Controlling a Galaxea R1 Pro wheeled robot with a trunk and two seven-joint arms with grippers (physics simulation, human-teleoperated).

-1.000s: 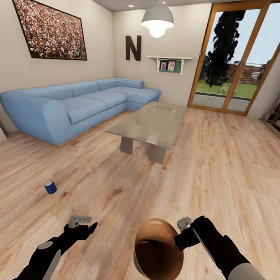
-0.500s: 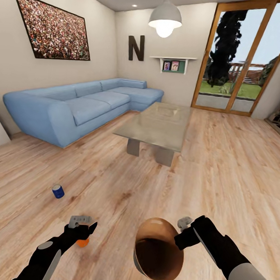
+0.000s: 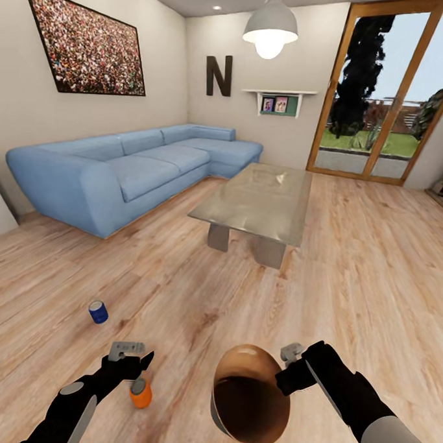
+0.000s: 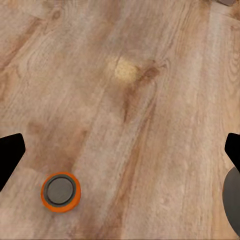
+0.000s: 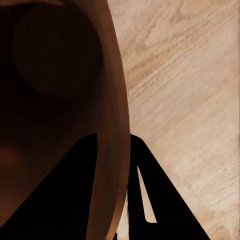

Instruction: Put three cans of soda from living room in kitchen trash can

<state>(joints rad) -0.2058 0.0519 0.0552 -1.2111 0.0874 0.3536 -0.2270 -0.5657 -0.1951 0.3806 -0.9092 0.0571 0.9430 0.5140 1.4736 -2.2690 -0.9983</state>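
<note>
Right tool [image 3: 290, 367] grips the rim of the trash can [image 3: 247, 405], one finger inside the glossy copper wall, one outside, as the right wrist view shows. Left tool [image 3: 128, 358] hangs spread and empty over the wood-grain floor [image 3: 348, 286]; its wrist view looks down on the orange can [image 4: 60, 192], upright, silver-grey top, just beside one finger. A blue can [image 3: 98, 311] stands farther off toward the sofa [image 3: 127, 168].
</note>
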